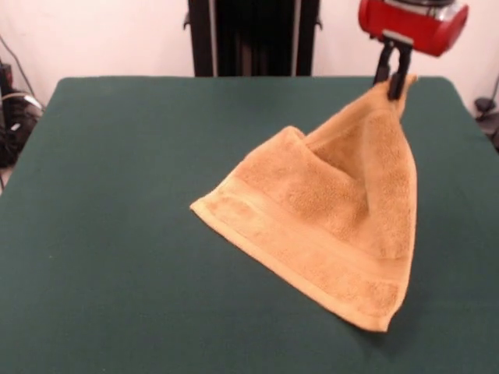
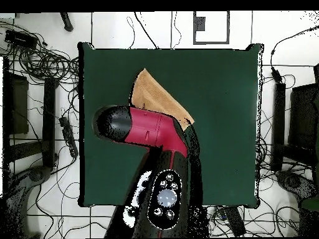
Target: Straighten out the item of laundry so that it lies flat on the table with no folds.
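1. Washcloth (image 1: 327,222), orange-tan, hangs by one corner, raised like a tent, its lower edge resting on the table (image 1: 117,234).
2. Gripper (image 1: 393,78) is clamped on the washcloth's top corner, at about 1 o'clock from the table's middle in the front view.
3. Arm (image 2: 152,131) covers part of the cloth from overhead.

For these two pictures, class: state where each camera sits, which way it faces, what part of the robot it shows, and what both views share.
Front view: sits raised across the table, facing the robot; shows the red wrist and the gripper pinching a corner of the cloth, lifted while the rest lies on the table.
Overhead view: sits above, looking straight down; the arm reaches in from the bottom edge and covers part of the cloth.
Shared: the cloth, the green table and the arm.
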Action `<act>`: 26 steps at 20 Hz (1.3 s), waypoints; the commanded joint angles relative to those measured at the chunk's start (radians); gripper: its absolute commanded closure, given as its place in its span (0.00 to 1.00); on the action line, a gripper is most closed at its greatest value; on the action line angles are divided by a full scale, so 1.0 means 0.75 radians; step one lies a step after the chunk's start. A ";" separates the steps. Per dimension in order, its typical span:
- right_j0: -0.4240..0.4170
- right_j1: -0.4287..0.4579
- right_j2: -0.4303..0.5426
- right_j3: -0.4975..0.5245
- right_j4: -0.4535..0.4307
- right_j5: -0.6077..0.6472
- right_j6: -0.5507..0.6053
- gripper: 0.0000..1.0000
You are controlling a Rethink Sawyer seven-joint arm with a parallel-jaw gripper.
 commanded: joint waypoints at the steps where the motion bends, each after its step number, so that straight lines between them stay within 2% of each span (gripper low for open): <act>1: -0.001 -0.039 -0.012 0.107 0.043 0.167 0.301 1.00; 7: -0.015 -0.139 -0.030 0.125 0.025 0.255 0.254 1.00; 9: -0.057 -0.131 0.013 0.154 0.055 0.203 0.221 1.00; 11: -0.031 -0.103 -0.010 0.127 0.023 0.194 0.251 1.00; 13: -0.059 -0.096 0.026 0.154 0.053 0.163 0.240 1.00; 14: -0.046 -0.082 -0.006 0.115 0.028 0.199 0.265 1.00; 15: -0.054 -0.078 0.022 0.151 0.058 0.133 0.270 1.00; 16: -0.090 -0.082 0.098 0.225 0.136 0.036 0.252 1.00; 18: -0.046 -0.032 0.032 0.160 0.084 0.055 0.311 1.00; 20: -0.090 -0.011 0.101 0.212 0.137 -0.054 0.269 1.00; 23: -0.109 0.006 0.079 0.169 0.095 -0.021 0.216 1.00; 26: -0.128 0.010 0.134 0.237 0.155 -0.126 0.236 1.00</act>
